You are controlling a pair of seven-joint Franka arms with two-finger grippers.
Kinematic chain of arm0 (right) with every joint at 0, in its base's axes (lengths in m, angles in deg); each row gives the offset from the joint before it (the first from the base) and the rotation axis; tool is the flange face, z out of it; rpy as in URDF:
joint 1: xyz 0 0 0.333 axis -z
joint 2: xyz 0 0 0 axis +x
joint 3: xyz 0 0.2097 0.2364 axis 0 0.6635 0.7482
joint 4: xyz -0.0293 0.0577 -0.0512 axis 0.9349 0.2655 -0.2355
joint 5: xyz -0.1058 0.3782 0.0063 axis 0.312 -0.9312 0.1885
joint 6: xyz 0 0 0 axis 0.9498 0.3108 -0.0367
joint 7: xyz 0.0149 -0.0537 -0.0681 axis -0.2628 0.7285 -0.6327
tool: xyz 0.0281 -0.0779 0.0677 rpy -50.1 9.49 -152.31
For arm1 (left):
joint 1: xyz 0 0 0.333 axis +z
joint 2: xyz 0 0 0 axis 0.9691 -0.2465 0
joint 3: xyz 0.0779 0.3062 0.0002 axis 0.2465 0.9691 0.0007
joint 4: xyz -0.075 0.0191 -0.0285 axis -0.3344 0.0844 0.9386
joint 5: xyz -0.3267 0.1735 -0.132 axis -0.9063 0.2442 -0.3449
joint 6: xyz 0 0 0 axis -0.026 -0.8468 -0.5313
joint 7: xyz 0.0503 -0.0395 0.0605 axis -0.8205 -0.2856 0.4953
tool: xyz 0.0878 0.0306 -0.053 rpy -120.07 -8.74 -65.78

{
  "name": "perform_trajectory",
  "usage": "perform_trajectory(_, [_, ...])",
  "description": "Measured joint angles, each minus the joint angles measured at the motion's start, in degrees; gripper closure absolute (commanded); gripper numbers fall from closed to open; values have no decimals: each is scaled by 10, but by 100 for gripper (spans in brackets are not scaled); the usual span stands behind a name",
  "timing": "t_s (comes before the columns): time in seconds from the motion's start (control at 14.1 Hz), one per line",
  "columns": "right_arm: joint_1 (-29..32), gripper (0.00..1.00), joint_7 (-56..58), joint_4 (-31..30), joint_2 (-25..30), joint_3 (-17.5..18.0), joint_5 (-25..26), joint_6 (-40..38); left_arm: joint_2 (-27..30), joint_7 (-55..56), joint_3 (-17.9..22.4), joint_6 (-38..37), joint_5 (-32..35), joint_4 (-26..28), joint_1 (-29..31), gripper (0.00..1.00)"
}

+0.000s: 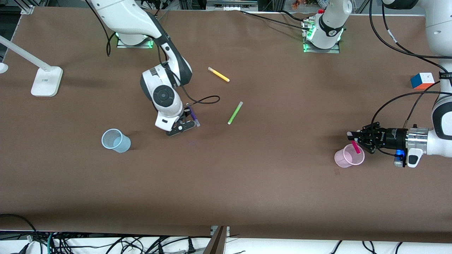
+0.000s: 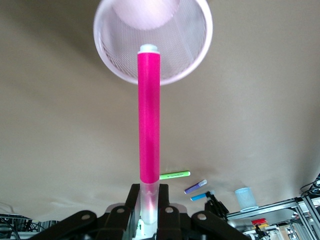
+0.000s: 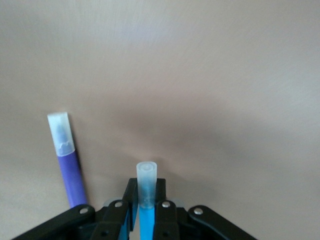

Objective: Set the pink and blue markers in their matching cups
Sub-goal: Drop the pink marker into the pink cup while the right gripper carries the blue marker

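The left pincer [image 1: 354, 138] grips the pink marker [image 2: 149, 120] over the pink cup [image 1: 348, 157]. The right pincer [image 1: 183, 126] pinches the blue marker [image 3: 146, 192] on the worktop [image 1: 247, 183], beside the purple pen [image 3: 67, 160]. The blue cup [image 1: 116, 140] stands toward the right arm's end.

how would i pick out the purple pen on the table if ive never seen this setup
Find the right gripper, low at the table beside the blue cup. The purple pen lies on the table right against it. It is darker than the blue marker the gripper holds, unlike the green pen and yellow pen.
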Motion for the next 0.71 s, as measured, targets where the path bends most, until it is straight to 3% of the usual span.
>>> perform_trajectory(0.07, [1, 100, 27, 3, 18, -13, 0, -12, -6, 0, 0, -2, -3, -4, 3, 98])
perform_trajectory(0.14, [1, 100, 60, 7, 38, -27, 0, -31, -10, 0, -1, -3, -5, -7, 5, 69])
perform_trajectory(0.21, [1, 100, 99, 13, 56, -41, 0, -56, -12, 0, -1, -4, -5, -10, 6, 21])
perform_trajectory(0.28, [2, 100, 137, 21, 70, -53, 0, -82, -13, 0, -2, -4, -6, -12, 6, 0])
perform_trajectory(0.5, [3, 100, 270, 48, 98, -91, -16, -133, -13, -1, -5, -6, -6, -17, 6, 0])
perform_trajectory(0.71, [6, 100, 482, 60, 104, -153, -105, -152, -13, -31, -9, -12, -5, -22, 5, 0])
